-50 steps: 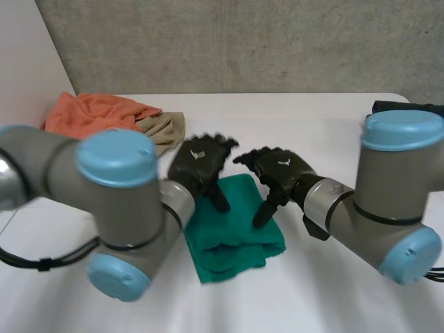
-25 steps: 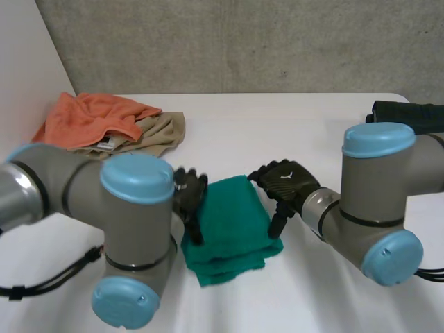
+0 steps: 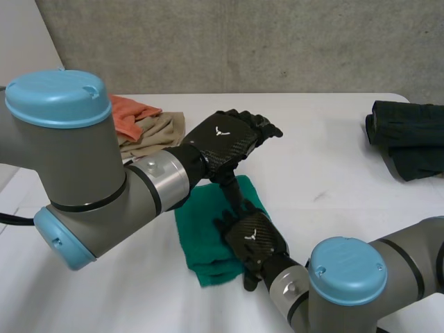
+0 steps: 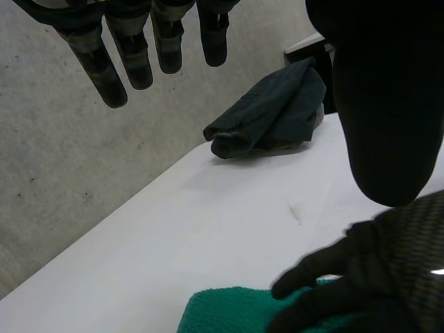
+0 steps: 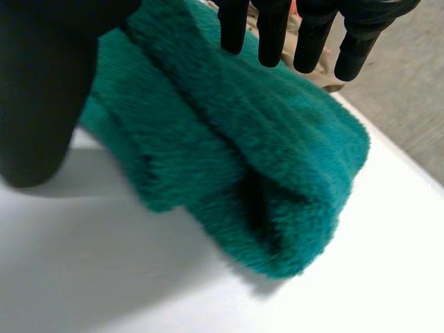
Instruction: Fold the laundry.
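Check the left hand (image 3: 225, 142): its fingers (image 4: 104, 69) are straight and slightly apart, the thumb stands away from them, and nothing is held between them. The hand hangs above the white table (image 3: 326, 173). Below its thumb lies the far edge of the green towel (image 3: 205, 232). Well beyond its fingertips a dark garment (image 3: 409, 139) lies bunched on the table.

Check the right hand (image 3: 253, 239): its fingers (image 5: 272, 35) are straight and side by side, the thumb is spread wide, and nothing is clamped. The towel lies under its palm and fingertips, folded into thick layers with the open fold facing the thumb's side. You cannot tell whether the fingertips touch the pile.

The 2 hands are close together, the right one just beneath the left thumb.

Behind the left hand, 2 more cloths lie touching: an orange cloth (image 3: 132, 111) and a beige cloth (image 3: 156, 132).
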Motion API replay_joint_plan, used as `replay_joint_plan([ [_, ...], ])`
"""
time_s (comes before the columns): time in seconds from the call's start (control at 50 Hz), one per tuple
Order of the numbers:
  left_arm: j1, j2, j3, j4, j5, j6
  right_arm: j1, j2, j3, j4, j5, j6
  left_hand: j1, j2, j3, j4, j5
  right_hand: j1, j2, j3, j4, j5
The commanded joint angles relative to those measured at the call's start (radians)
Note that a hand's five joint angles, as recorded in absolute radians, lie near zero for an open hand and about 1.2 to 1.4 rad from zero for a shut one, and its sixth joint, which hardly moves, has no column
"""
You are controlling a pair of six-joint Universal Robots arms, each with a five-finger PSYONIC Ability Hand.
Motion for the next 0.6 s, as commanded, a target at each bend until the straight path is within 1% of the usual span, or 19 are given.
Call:
replay_joint_plan([
  [0.02,-0.003,-0.003,-0.010,-0.003,-0.013,-0.002,-0.013,0.047,-0.030,-0.150,-0.001,-0.035,0.023,0.012,0.006,0.016,-0.004,0.126,0.143,0.141,0.140,0.133],
  [0.26,0.000,-0.003,-0.016,-0.001,-0.016,-0.002,-0.015,0.099,-0.111,-0.159,-0.004,-0.040,0.023,0.012,0.006,0.016,-0.004,0.147,0.164,0.162,0.160,0.153],
  [0.32,0.000,-0.003,-0.016,-0.003,-0.017,-0.002,-0.015,0.119,-0.136,-0.159,-0.021,-0.041,0.023,0.012,0.006,0.016,-0.004,0.311,0.328,0.326,0.324,0.317],
  [0.42,0.000,-0.002,-0.018,-0.003,-0.017,-0.001,-0.016,0.146,-0.180,-0.171,-0.079,-0.040,0.023,0.012,0.006,0.016,-0.004,1.166,1.183,1.181,1.179,1.172],
  [0.48,0.006,0.004,-0.018,-0.003,-0.017,-0.002,-0.030,0.137,-0.194,-0.174,-0.081,-0.038,0.023,0.012,0.006,0.016,-0.004,1.168,1.185,1.183,1.181,1.174],
  [0.6,0.037,0.070,-0.016,0.000,-0.019,-0.002,-0.145,0.076,-0.255,-0.173,-0.087,-0.029,0.023,0.012,0.006,0.016,-0.004,1.168,1.185,1.183,1.181,1.174],
])
